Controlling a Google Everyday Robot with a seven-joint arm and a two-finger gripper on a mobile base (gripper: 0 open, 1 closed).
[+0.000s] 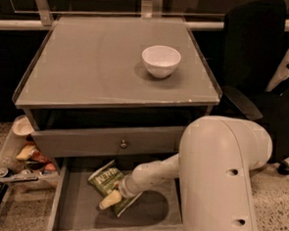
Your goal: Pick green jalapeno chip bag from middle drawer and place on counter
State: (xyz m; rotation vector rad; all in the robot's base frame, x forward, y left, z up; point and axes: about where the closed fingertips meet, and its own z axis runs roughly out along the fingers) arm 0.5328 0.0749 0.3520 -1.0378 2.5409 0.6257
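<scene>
The green jalapeno chip bag point(105, 178) lies tilted on the floor of the open middle drawer point(75, 209), left of centre. My gripper point(111, 200) is down inside the drawer at the end of the white arm point(153, 174), right on the bag's lower right part and covering it. The counter point(88, 65) above carries a white bowl point(160, 60) at the back right. My big white arm housing point(219, 181) hides the drawer's right side.
A closed grey drawer front with a small round knob point(123, 144) sits just above the open drawer. A tray of orange and yellow snack packets point(26, 155) stands at the left. A black office chair point(258, 60) stands at the right.
</scene>
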